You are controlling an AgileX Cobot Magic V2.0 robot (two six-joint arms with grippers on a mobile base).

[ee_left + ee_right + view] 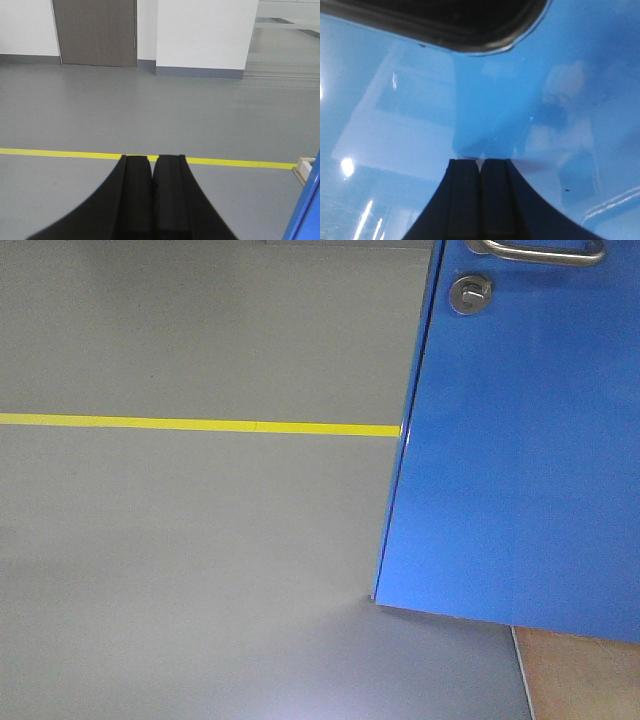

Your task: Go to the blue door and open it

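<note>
- On the right of the front view stands the blue door (520,450), swung ajar; its free edge runs from top centre down to the floor, and its bottom corner rests just above the grey floor (180,570).
- Silver lever handle (545,252) shows at the top edge of the front view, cut off by the frame; round silver lock (471,294) sits just below and to its left.
- Yellow floor line (200,425) crosses the grey floor from the left and ends at the door's edge.
- Strip of tan flooring (590,680) shows below the door's bottom edge, at lower right.
- Left gripper (152,162): black fingers pressed together, no gap, nothing between them; it points out over open floor, with the yellow line just past the tips.
- Left wrist view also catches a sliver of the blue door at lower right, a grey-brown door (95,32) in the far wall, and a white pillar (205,35) with a grey base.
- Right gripper (480,164): fingers closed tight on nothing, tips very near or against the glossy blue panel; contact cannot be told.
- Dark rounded shape (455,22) fills the top of the right wrist view; unidentifiable.
</note>
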